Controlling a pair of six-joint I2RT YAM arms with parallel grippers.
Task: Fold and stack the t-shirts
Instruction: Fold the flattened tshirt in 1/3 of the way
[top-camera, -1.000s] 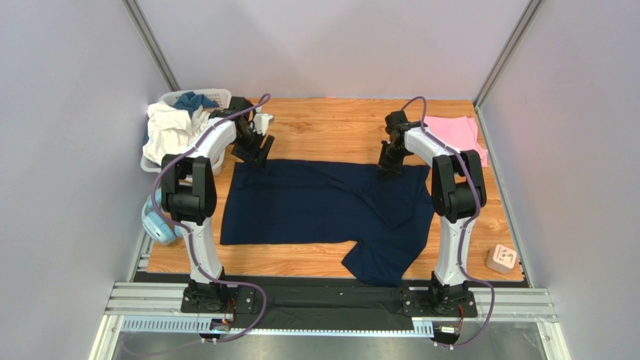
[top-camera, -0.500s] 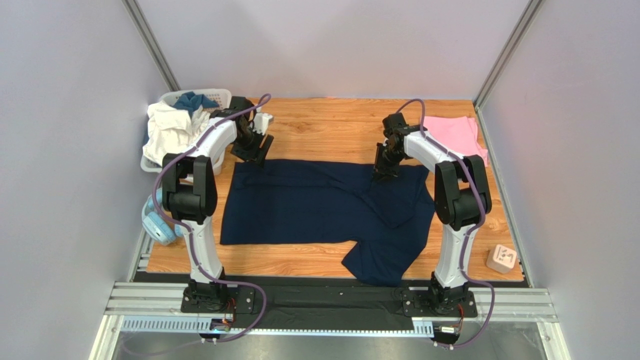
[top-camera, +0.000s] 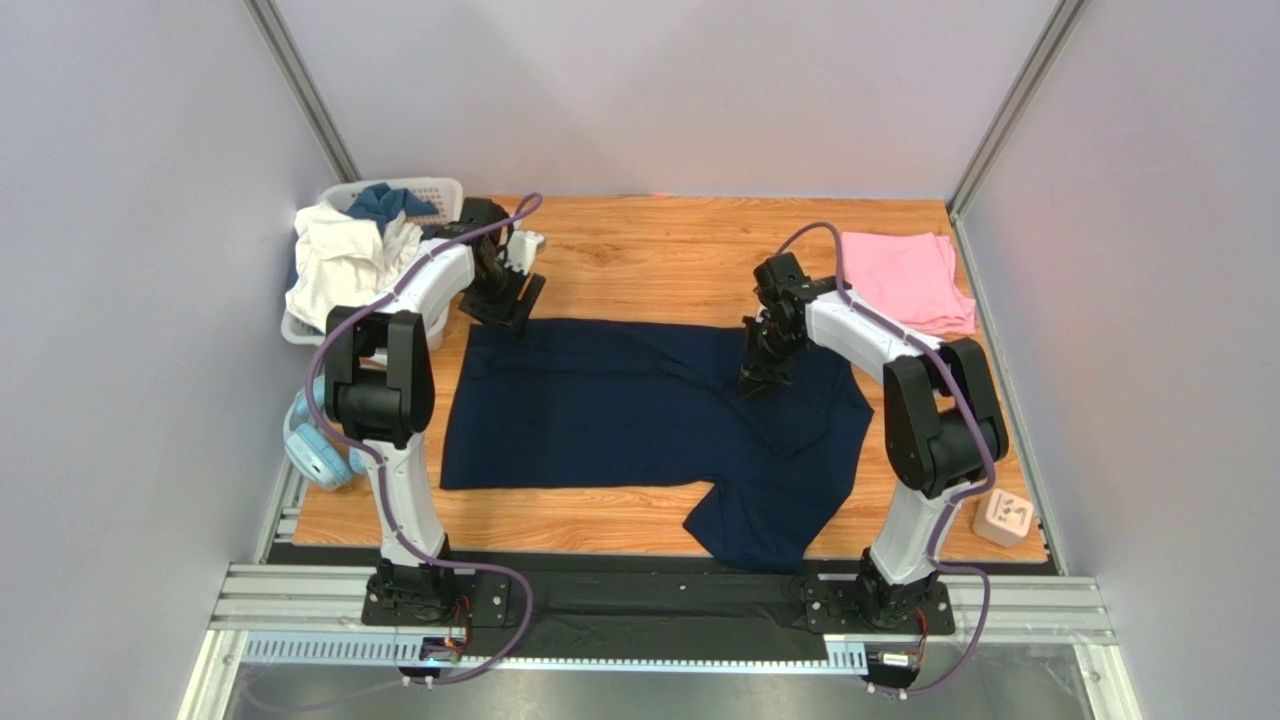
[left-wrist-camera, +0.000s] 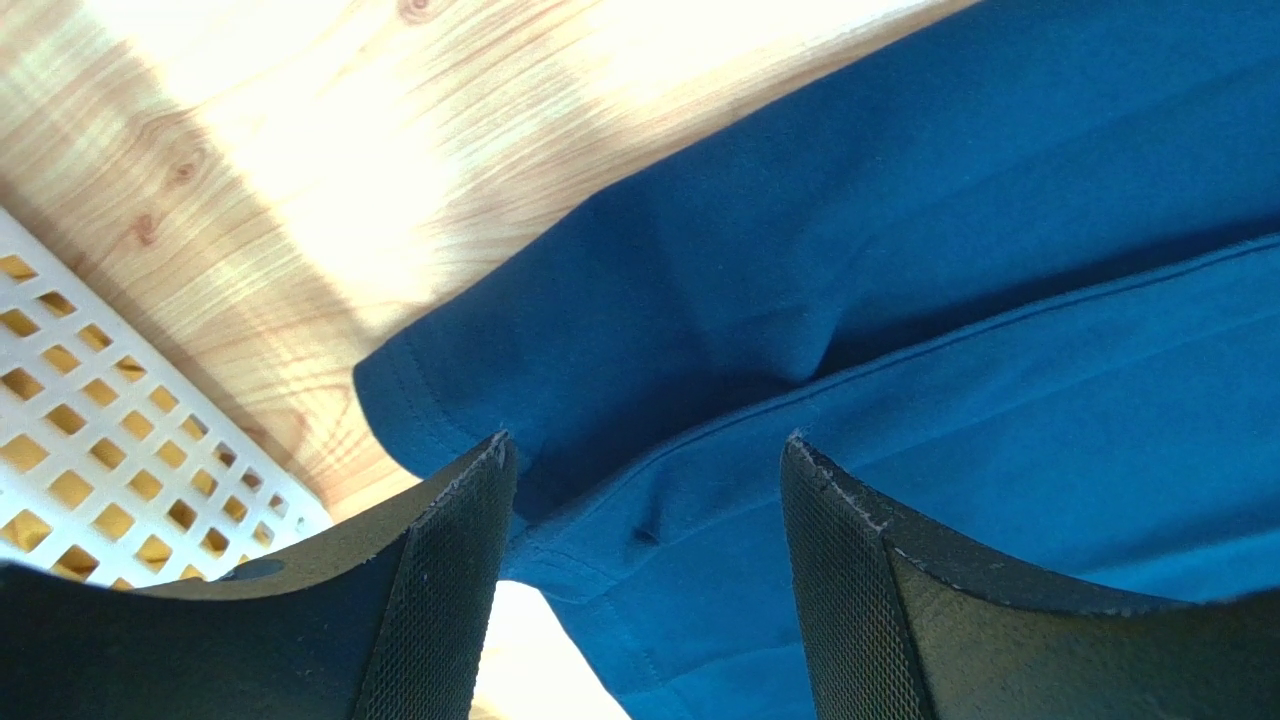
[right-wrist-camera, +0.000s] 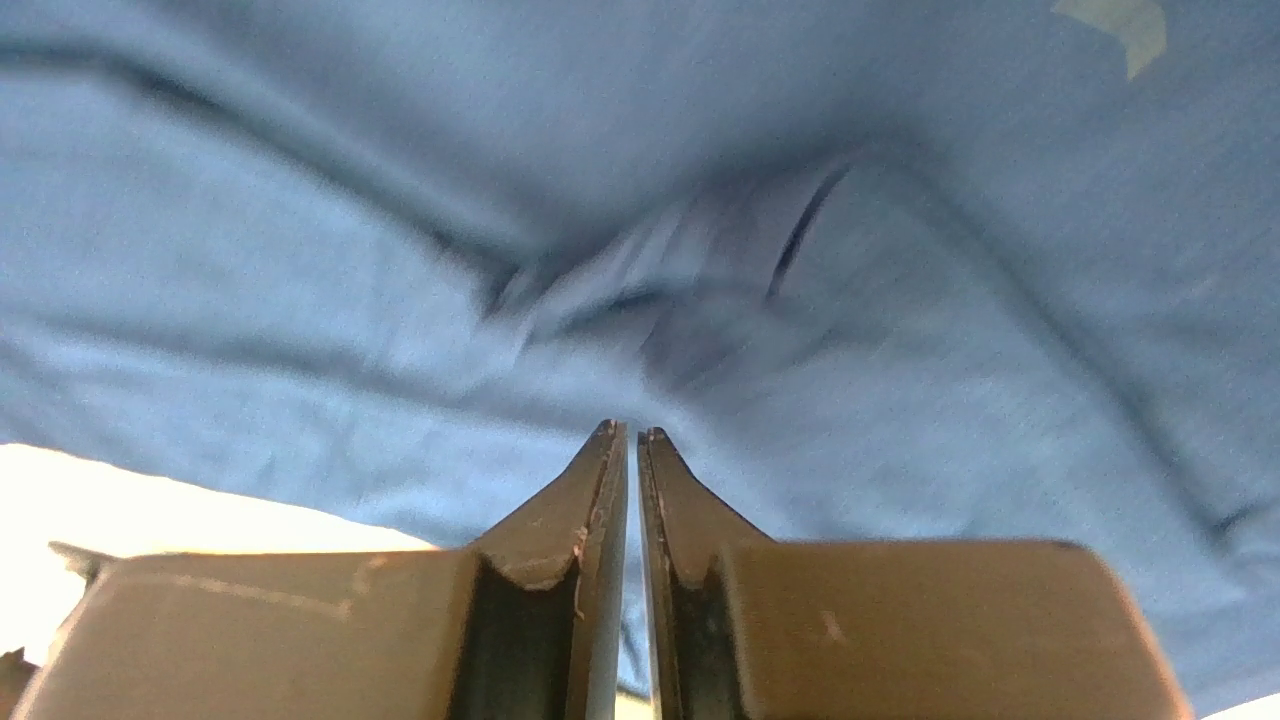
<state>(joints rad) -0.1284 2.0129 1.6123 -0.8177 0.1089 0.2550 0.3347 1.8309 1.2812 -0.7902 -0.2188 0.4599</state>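
The large navy t-shirt (top-camera: 631, 405) lies spread across the wooden table, with a sleeve hanging toward the near edge. The pink t-shirt (top-camera: 902, 281) lies folded at the back right. My left gripper (top-camera: 504, 305) is open just above the navy shirt's far left corner. In the left wrist view the gripper (left-wrist-camera: 646, 443) has its fingers either side of the hemmed corner (left-wrist-camera: 601, 495). My right gripper (top-camera: 756, 375) is over the shirt's far right part. In the right wrist view it (right-wrist-camera: 631, 431) is shut, just above navy cloth (right-wrist-camera: 721, 315).
A white laundry basket (top-camera: 368, 200) with white and blue clothes stands at the back left; its lattice shows in the left wrist view (left-wrist-camera: 90, 450). Light-blue headphones (top-camera: 316, 450) lie at the left edge. A small pink box (top-camera: 1002, 518) sits at the near right.
My right gripper has moved toward the near left. My left gripper has hardly moved, still open.
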